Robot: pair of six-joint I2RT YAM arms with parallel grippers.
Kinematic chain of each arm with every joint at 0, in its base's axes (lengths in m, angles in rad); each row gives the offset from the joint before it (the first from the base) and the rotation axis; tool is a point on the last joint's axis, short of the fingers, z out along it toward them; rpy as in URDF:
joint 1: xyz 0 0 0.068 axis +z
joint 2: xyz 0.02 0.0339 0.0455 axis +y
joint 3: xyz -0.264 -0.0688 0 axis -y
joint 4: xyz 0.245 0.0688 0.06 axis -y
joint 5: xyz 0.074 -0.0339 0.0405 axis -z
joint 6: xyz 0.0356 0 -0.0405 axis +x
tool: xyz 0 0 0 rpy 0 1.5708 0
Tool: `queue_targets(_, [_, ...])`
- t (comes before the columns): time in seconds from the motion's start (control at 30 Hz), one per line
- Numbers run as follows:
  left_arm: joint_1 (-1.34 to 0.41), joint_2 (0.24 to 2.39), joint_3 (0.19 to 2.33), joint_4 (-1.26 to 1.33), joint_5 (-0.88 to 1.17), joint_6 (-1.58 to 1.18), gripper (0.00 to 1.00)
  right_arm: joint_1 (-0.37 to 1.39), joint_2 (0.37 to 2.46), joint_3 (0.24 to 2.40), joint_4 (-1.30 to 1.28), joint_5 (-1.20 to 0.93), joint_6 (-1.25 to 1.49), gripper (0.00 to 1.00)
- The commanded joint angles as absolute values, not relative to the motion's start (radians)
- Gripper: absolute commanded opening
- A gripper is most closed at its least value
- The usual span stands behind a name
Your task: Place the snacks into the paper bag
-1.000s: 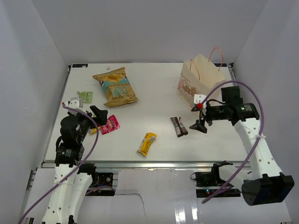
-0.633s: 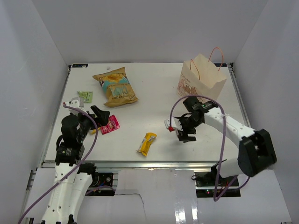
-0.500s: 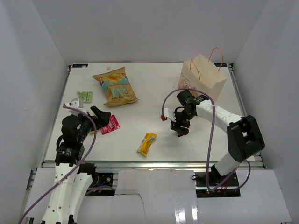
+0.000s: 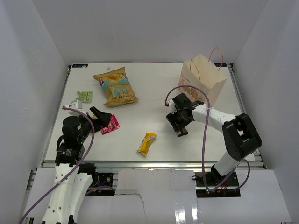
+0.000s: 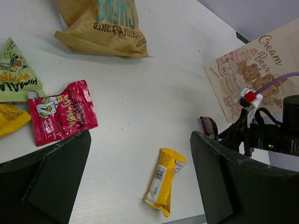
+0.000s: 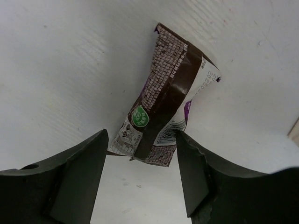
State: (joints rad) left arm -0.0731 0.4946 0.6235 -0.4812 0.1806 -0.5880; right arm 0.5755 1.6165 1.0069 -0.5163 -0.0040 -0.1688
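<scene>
- Since a second ago, our right gripper has swung away from beside the paper bag and come down on the dark brown bar.
- Its fingers are now closing on both long edges of the bar's near end, but it is not yet clamped; the bar lies on the table.
- We judge the next step after the grip is a lift toward the bag, which stands upright just behind.
- Our left gripper hovers with jaws wide apart and nothing in them.
- Bag print reads "Cream Bear".
- The chip bag shows "KETTLE COOKED".
- We cannot read the pink packet or the yellow packet.
</scene>
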Motion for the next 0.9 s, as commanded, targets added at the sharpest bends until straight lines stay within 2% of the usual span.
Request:
queue_targets(0.0, [-0.071,0.506,0.621,-0.491,0.202,-0.6,0.98,0.575,1.632,0.993,-0.445,0.086,-0.011,0.65])
queue_targets(0.07, [-0.072,0.503,0.617,-0.489,0.21,-0.604,0.98,0.575,1.644,0.98,-0.428,0.089,-0.011,0.59])
queue_targets(0.13, [-0.071,0.508,0.614,-0.488,0.227,-0.611,0.98,0.574,1.654,0.973,-0.413,0.078,-0.012,0.47])
queue_targets(0.2, [-0.072,0.517,0.609,-0.485,0.25,-0.623,0.98,0.575,1.657,0.959,-0.396,0.068,-0.02,0.42])
queue_targets(0.23, [-0.072,0.528,0.606,-0.482,0.277,-0.63,0.98,0.574,1.654,0.954,-0.393,0.064,-0.028,0.34])
queue_targets(0.33, [-0.071,0.549,0.581,-0.463,0.349,-0.655,0.98,0.575,1.594,0.939,-0.371,0.04,-0.072,0.2])
queue_targets(0.47, [-0.072,0.58,0.537,-0.436,0.446,-0.686,0.98,0.574,1.473,0.933,-0.353,-0.069,-0.21,0.1])
queue_targets(0.57, [-0.083,0.609,0.503,-0.425,0.497,-0.706,0.95,0.571,1.364,0.968,-0.403,-0.266,-0.43,0.08])
queue_targets(0.7, [-0.146,0.655,0.489,-0.411,0.467,-0.732,0.94,0.565,1.258,1.049,-0.497,-0.544,-0.684,0.08])
queue_targets(0.77, [-0.205,0.672,0.486,-0.402,0.445,-0.745,0.94,0.56,1.224,1.092,-0.534,-0.601,-0.77,0.08])
queue_targets(0.87, [-0.302,0.715,0.483,-0.384,0.381,-0.779,0.94,0.546,1.21,1.196,-0.534,-0.623,-0.755,0.08])
